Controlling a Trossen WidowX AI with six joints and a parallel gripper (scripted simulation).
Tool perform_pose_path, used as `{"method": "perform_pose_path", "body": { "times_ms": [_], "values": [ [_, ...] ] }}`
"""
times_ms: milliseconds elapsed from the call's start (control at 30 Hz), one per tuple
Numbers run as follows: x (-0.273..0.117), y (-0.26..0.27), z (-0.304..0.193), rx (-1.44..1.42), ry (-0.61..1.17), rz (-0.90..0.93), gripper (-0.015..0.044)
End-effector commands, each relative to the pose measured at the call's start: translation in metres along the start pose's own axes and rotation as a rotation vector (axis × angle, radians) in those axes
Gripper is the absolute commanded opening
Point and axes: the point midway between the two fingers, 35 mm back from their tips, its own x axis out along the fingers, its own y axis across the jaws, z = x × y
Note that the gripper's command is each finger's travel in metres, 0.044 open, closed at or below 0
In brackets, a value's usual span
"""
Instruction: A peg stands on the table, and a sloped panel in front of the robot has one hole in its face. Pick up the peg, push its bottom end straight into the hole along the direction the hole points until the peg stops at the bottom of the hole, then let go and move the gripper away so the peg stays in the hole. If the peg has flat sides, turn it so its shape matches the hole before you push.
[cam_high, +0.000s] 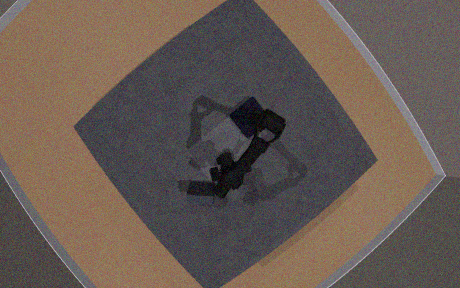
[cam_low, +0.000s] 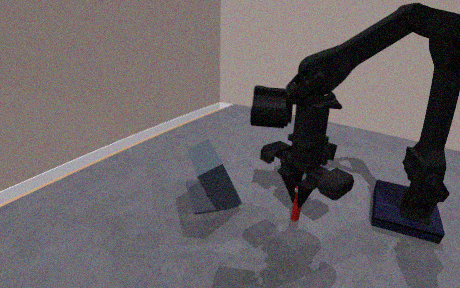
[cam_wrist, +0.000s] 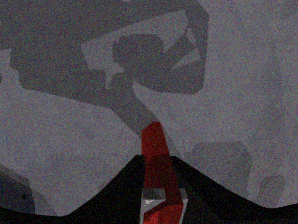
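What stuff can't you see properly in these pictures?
- Hole in the sloped panel: the exterior view is too grainy to show it; in the top view the arm covers that area.
- Red peg: hidden by the arm in the top view; in the exterior view its top end is buried between the fingers of the gripper, which is shut on it.
- Peg's bottom end: too blurred in the wrist view to tell whether it touches the table.

We see a grey table (cam_low: 115, 220) mottled with dark shadows. On it, directly beneath the gripper (cam_low: 298, 192), the red peg (cam_low: 295, 209) stands upright. Left of the gripper, well apart, the sloped panel (cam_low: 214, 178) rests on the surface. To its right sits the arm's dark blue base block (cam_low: 406, 218).
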Motion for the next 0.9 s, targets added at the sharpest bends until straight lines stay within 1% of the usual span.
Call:
{"method": "perform_pose_path", "body": {
  "times_ms": [0, 267, 867],
  "values": [
    [0.0, 0.0, 0.0, 0.0, 0.0, 0.001, 0.0],
    [-0.007, 0.001, -0.001, 0.0, 0.0, 0.001, 0.0],
    [-0.078, 0.0, 0.002, 0.003, 0.0, -0.004, 0.0]
  ]
}}
